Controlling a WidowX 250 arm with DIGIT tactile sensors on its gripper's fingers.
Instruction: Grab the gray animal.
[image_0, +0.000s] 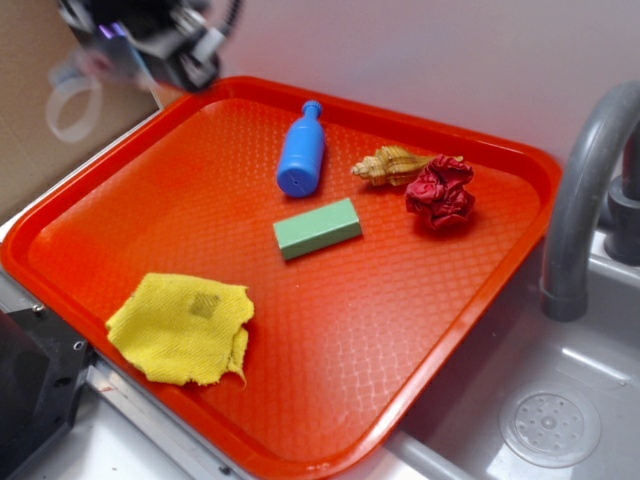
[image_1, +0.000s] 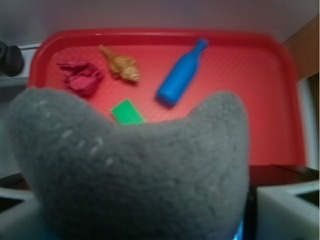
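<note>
The gray animal (image_1: 130, 170) fills the lower half of the wrist view, a soft gray plush pressed between the jaws, with two rounded lobes pointing up. My gripper (image_0: 165, 45) is shut on it, raised above the far left corner of the orange tray (image_0: 430, 330). From the outside the gripper is blurred. A white string loop (image_0: 72, 102) hangs below it, past the tray's left rim. One pale finger (image_1: 292, 210) shows at the right of the plush.
On the tray lie a blue bottle (image_0: 301, 152), a green block (image_0: 317, 227), a tan shell (image_0: 390, 165), a crumpled red wad (image_0: 440, 192) and a yellow cloth (image_0: 183, 326). A gray faucet (image_0: 580, 190) and sink drain (image_0: 550, 428) stand to the right.
</note>
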